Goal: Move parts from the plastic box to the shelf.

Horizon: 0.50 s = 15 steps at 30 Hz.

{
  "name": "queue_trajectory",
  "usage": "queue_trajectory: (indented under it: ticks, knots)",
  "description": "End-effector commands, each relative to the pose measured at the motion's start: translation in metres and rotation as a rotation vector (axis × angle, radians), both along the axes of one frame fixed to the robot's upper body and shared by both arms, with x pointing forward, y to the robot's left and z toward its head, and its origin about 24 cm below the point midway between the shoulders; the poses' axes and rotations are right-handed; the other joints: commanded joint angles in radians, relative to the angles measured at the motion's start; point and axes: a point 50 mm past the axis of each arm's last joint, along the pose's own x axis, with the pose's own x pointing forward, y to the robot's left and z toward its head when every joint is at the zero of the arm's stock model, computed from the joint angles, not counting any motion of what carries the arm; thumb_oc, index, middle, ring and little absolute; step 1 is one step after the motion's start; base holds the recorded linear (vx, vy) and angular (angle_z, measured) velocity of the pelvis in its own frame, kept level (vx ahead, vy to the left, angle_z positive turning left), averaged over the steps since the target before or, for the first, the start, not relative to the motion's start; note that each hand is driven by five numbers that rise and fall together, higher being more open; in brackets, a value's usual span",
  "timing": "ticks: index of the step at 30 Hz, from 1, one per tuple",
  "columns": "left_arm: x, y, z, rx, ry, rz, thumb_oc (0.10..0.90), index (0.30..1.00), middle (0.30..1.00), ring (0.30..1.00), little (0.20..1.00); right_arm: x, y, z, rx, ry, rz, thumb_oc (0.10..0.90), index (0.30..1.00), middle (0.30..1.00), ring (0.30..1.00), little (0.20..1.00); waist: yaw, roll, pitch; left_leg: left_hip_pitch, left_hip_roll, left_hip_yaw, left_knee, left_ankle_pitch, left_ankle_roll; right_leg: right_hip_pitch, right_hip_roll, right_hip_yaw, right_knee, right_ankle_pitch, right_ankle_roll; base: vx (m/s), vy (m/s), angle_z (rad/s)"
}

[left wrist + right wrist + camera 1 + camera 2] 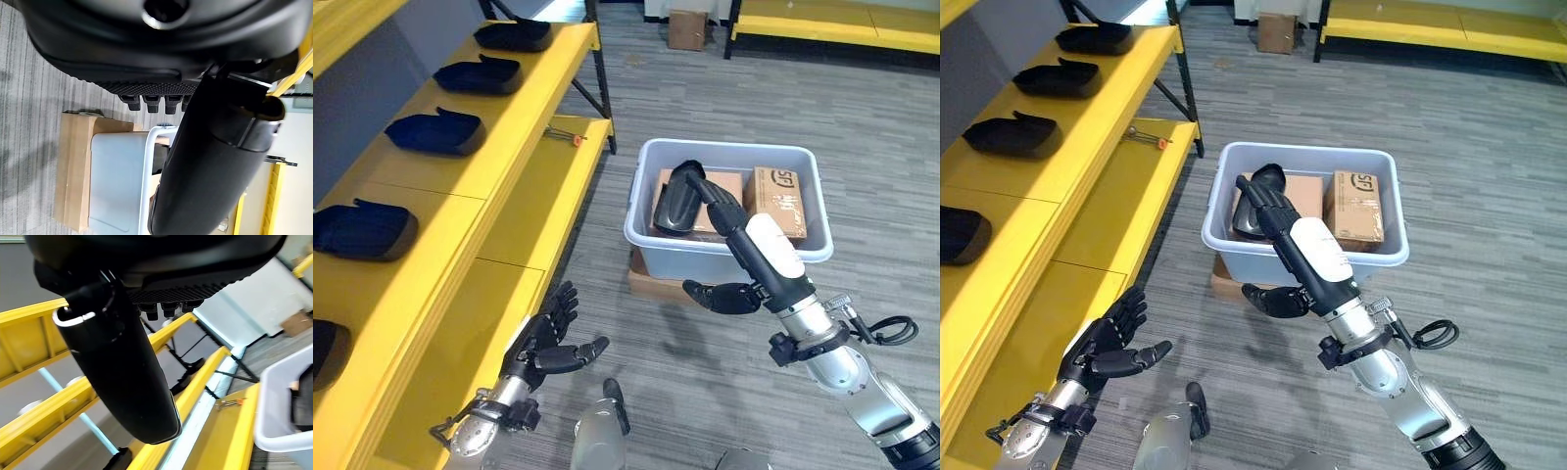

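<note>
Reaching into the plastic box [728,157], right hand [759,257] fingers [720,201] straight, touching the black part [677,199]; left hand [548,338] spread wide

left robot hand [161,58]: fingers straight, holding nothing | plastic box [120,181] atop cardboard box [76,171] | grey carpet [29,122]

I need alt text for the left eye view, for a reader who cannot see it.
The right hand reaches, fingers straight, to a black part standing in a grey plastic box on a cardboard box, beside cardboard boxes. The left hand hangs open by a yellow shelf that holds more black parts.
</note>
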Motion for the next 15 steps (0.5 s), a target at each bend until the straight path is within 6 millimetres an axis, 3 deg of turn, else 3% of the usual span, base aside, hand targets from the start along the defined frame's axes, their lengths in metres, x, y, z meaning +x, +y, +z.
queue_trajectory:
  ticks: [1,3,5,7,8,9,10,12,15]
  knots:
    - [0.004,0.002,0.030,0.030,-0.168,-0.039,0.900,1.000,1.000,1.000,1.000,-0.005,0.012,0.032,0.101,-0.158,0.084,0.900,1.000,1.000,1.000,1.000,0.013,-0.020,-0.105,0.149,-0.107,0.055,-0.172,-0.099,0.085,-0.077,0.124,-0.034,0.270,-0.091,0.045,0.08,0.032,-0.22]
    - [0.007,0.001,0.031,0.016,-0.163,-0.043,0.900,1.000,1.000,1.000,1.000,-0.005,0.015,0.031,0.088,-0.162,0.094,0.900,1.000,1.000,1.000,1.000,0.006,-0.026,-0.102,0.144,-0.113,0.045,-0.164,-0.103,0.066,-0.071,0.175,-0.031,0.125,-0.106,0.026,0.08,-0.073,-0.19]
    - [0.011,-0.002,0.032,0.003,-0.165,-0.041,0.900,1.000,1.000,1.000,1.000,-0.006,0.016,0.029,0.072,-0.180,0.102,0.900,1.000,1.000,1.000,1.000,-0.006,-0.025,-0.097,0.153,-0.105,0.037,-0.162,-0.103,0.048,-0.073,0.185,-0.031,-0.016,-0.094,0.008,0.02,-0.138,-0.04]
    - [0.022,-0.011,0.035,0.000,-0.185,-0.045,0.900,1.000,1.000,1.000,1.000,-0.006,0.017,0.031,0.067,-0.202,0.108,0.900,1.000,1.000,1.000,1.000,-0.036,-0.024,-0.080,0.178,-0.093,0.040,-0.170,-0.119,0.027,-0.114,0.163,-0.013,-0.221,0.022,0.026,-0.01,-0.191,-0.01]
    - [0.025,-0.014,0.036,-0.001,-0.190,-0.047,0.900,1.000,1.000,1.000,1.000,-0.006,0.017,0.031,0.068,-0.210,0.098,0.900,1.000,1.000,1.000,1.000,-0.045,-0.026,-0.074,0.183,-0.094,0.041,-0.171,-0.129,0.025,-0.130,0.150,-0.001,-0.261,0.064,0.038,-0.03,-0.251,-0.04]
    - [0.031,-0.021,0.039,0.003,-0.207,-0.063,0.900,1.000,1.000,1.000,1.000,-0.004,0.018,0.032,0.080,-0.220,0.083,0.900,1.000,1.000,1.000,1.000,-0.067,-0.034,-0.056,0.182,-0.092,0.050,-0.164,-0.143,0.029,-0.197,0.107,0.042,-0.339,0.201,0.058,0.00,-0.264,-0.03]
    - [0.033,-0.024,0.040,0.008,-0.211,-0.074,0.900,1.000,1.000,1.000,1.000,-0.004,0.018,0.031,0.085,-0.219,0.074,0.900,1.000,1.000,1.000,1.000,-0.076,-0.038,-0.048,0.187,-0.091,0.047,-0.157,-0.159,0.028,-0.224,0.086,0.061,-0.364,0.245,0.069,0.11,-0.344,0.05]
    - [0.034,-0.030,0.040,0.009,-0.209,-0.100,0.900,1.000,1.000,1.000,1.000,-0.004,0.020,0.025,0.077,-0.219,0.051,0.900,1.000,1.000,1.000,1.000,-0.092,-0.039,-0.033,0.213,-0.079,0.032,-0.128,-0.214,0.023,-0.269,0.049,0.099,-0.431,0.312,0.094,0.24,-0.273,0.20]
    - [0.031,-0.032,0.038,0.024,-0.190,-0.151,0.900,1.000,1.000,1.000,1.000,-0.010,0.016,0.018,0.072,-0.194,0.026,0.900,1.000,1.000,1.000,1.000,-0.108,-0.048,-0.029,0.221,-0.084,0.016,-0.086,-0.251,0.034,-0.255,0.054,0.135,-0.448,0.321,0.100,0.27,-0.258,0.57]
